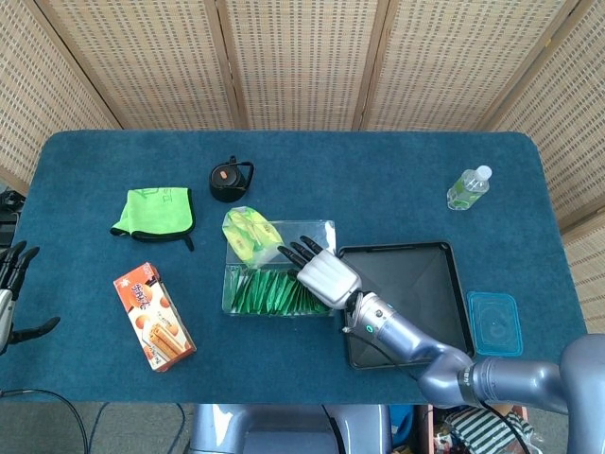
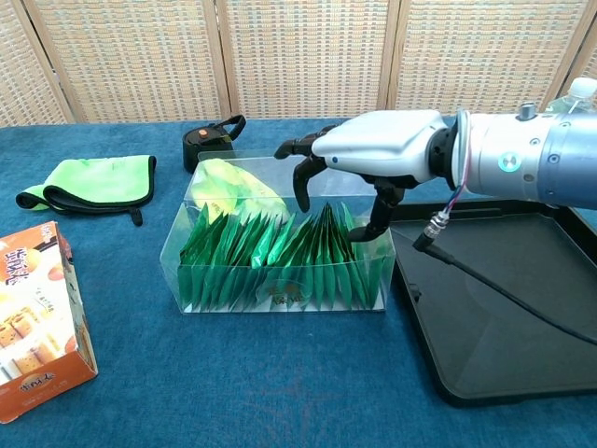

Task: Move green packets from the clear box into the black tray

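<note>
A clear box (image 2: 280, 280) (image 1: 232, 274) holds a row of upright green packets (image 2: 270, 257) (image 1: 269, 291) and a yellow-green bag (image 2: 224, 191) (image 1: 248, 232) at its back. My right hand (image 2: 373, 159) (image 1: 319, 272) hovers over the box's right half, palm down, fingers spread and curled down toward the packets with nothing held. The thumb tip reaches the packets' tops at the right end. The black tray (image 2: 522, 308) (image 1: 416, 293) lies empty right of the box. My left hand (image 1: 11, 284) hangs off the table's left edge, fingers apart.
An orange snack box (image 1: 154, 316) (image 2: 33, 313) lies front left. A green cloth (image 1: 153, 213) (image 2: 93, 182) and a small black pouch (image 1: 230, 179) (image 2: 210, 137) sit behind the box. A green bottle (image 1: 468, 187) stands back right, and a blue lid (image 1: 493, 322) lies beside the tray.
</note>
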`<state>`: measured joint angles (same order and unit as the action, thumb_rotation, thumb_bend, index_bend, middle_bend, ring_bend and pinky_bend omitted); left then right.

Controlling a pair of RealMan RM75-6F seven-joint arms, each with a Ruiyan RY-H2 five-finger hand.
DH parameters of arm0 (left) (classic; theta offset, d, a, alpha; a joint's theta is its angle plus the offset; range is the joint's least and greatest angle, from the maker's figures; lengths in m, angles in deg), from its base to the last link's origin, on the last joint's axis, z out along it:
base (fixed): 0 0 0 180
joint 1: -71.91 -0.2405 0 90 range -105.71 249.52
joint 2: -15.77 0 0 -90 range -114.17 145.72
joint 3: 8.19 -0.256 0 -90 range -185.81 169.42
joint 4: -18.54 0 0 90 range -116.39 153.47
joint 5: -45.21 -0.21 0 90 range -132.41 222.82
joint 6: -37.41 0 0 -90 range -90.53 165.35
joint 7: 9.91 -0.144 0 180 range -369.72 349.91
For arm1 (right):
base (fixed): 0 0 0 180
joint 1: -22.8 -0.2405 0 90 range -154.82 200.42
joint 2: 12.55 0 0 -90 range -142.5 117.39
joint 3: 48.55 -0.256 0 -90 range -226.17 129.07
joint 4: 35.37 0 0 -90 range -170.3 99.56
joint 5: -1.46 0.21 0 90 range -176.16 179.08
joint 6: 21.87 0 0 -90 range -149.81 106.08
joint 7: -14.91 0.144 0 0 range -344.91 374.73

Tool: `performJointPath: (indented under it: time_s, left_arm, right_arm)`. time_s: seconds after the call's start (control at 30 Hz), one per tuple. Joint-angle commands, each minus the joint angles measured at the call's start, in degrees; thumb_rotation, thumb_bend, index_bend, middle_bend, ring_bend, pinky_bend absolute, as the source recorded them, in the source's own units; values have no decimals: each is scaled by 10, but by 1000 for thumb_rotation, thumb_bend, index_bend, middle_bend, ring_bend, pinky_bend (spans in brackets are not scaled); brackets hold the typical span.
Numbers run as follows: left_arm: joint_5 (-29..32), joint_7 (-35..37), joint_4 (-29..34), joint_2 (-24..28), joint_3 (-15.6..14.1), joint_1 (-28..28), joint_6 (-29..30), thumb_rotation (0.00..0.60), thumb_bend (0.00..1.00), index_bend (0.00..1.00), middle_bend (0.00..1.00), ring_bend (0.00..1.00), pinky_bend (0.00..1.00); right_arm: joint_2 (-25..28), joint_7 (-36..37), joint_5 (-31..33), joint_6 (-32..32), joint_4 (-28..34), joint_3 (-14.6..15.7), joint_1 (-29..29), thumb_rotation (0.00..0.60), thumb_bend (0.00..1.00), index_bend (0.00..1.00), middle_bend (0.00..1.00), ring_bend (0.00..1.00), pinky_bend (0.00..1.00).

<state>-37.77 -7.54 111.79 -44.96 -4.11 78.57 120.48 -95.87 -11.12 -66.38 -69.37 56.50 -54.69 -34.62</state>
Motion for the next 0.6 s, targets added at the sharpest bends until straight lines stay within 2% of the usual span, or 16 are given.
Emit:
performJointPath:
  time_s: [0.03, 0.6]
  left_arm:
    - [0, 0, 0, 0, 0, 0, 1, 600, 81, 0, 0, 0, 0]
    - [3, 6, -1, 2, 1, 1, -2, 600, 81, 0, 0, 0, 0]
  right_arm:
    - [-5, -6, 5, 3, -7, 0, -2, 600, 427, 403, 0, 0, 0]
    - [-29, -35, 34, 11, -29, -5, -11, 600, 427, 445, 0, 0, 2]
